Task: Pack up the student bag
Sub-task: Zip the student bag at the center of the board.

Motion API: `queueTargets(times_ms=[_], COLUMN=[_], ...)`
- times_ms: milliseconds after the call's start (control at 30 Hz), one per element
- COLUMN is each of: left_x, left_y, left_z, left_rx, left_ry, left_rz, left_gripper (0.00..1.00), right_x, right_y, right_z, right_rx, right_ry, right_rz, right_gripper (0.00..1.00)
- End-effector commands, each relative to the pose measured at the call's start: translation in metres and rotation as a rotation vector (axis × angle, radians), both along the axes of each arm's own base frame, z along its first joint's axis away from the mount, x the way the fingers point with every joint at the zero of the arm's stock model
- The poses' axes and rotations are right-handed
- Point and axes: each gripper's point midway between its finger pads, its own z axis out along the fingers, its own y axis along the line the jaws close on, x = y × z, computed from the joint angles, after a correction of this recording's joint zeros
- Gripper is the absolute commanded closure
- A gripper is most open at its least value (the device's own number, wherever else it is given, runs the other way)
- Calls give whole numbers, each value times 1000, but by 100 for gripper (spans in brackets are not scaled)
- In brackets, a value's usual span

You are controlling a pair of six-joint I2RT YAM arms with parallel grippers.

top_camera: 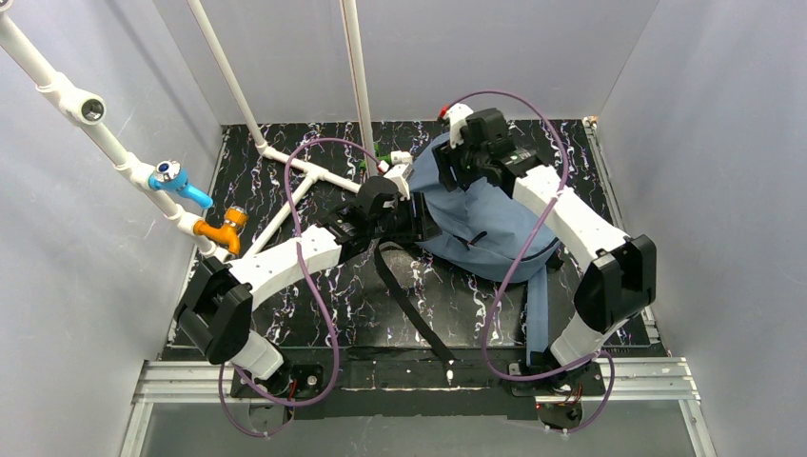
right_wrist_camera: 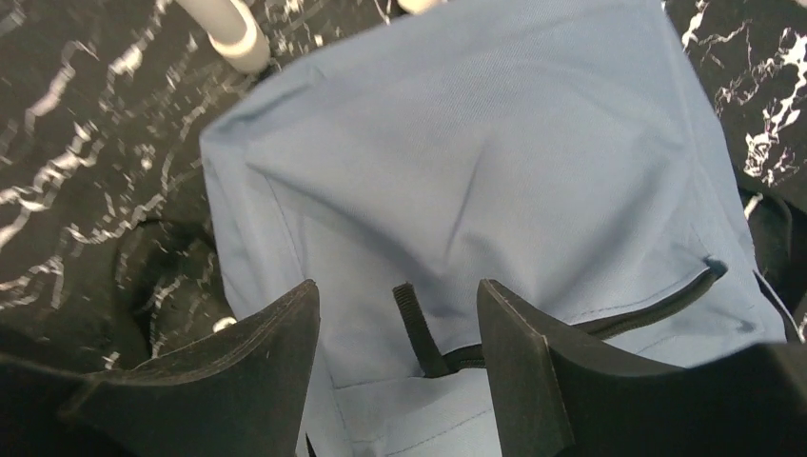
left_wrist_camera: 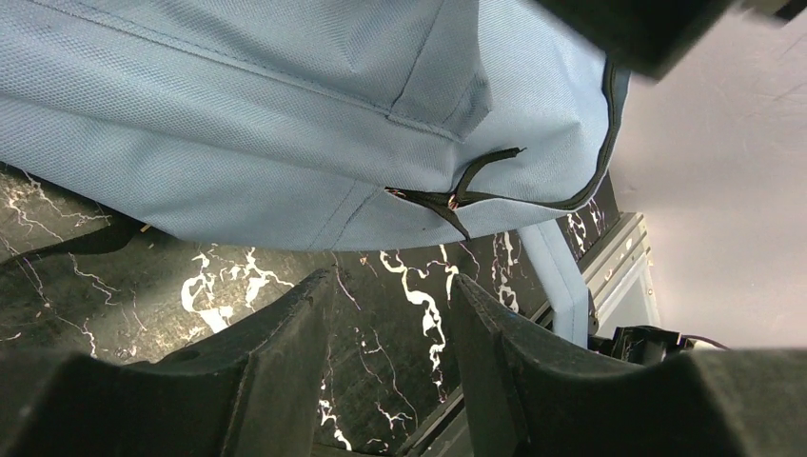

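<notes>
The student bag (top_camera: 476,217) is a slate-blue backpack lying on the black marbled table, right of the middle. My left gripper (top_camera: 419,222) is at its left edge. In the left wrist view the bag (left_wrist_camera: 285,114) fills the top and its zip pull (left_wrist_camera: 457,195) hangs down. That gripper (left_wrist_camera: 390,286) stands open with only table between its fingers. My right gripper (top_camera: 460,162) hovers over the bag's far end. In the right wrist view it (right_wrist_camera: 395,290) is open above the bag (right_wrist_camera: 476,162). A black zip tab (right_wrist_camera: 414,324) sits between the fingers, touching neither.
A black webbing strap (top_camera: 409,305) and a blue padded strap (top_camera: 536,319) trail toward the front rail (top_camera: 419,376). A white pipe frame (top_camera: 285,167) with blue (top_camera: 181,181) and orange (top_camera: 224,228) fittings stands at the left and back. Grey walls enclose the table.
</notes>
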Motion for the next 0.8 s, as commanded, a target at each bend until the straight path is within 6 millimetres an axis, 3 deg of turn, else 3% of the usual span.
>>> queueTargets(times_ms=[0, 67, 200, 233, 300, 400, 500, 600, 667, 733, 767], left_x=[0, 0, 0, 1, 2, 3, 4, 7, 8, 12, 15], left_y=[3, 2, 3, 3, 3, 2, -1, -4, -10, -21, -27], left_z=[21, 22, 20, 19, 19, 21, 24, 28, 31, 37, 44], left_rx=[-31, -34, -30, -27, -22, -21, -24, -28, -21, -57, -99], left_ry=[-45, -43, -41, -43, -49, -58, -63, -77, -115, -195, -271], left_rz=[12, 9, 11, 13, 12, 5, -5, -15, -43, -73, -80], left_gripper=[53, 53, 53, 53, 53, 52, 52, 50, 42, 27, 27], right_x=[-2, -2, 0, -1, -1, -1, -2, 0, 1, -4, -6], right_y=[-12, -12, -16, -16, -18, -25, -26, -28, -27, -16, -12], right_z=[-10, -15, -21, -22, -27, -37, -44, -42, -33, -20, -15], right_rx=[-200, -243, -300, -310, -361, -437, -454, -442, -387, -267, -203], right_ry=[-59, -71, -87, -93, -111, -114, -107, -129, -147, -145, -142], right_rz=[-15, -22, -59, -61, -76, -101, -98, -133, -176, -174, -179], right_gripper=[31, 34, 60, 62, 62, 52, 53, 75, 95, 99, 99])
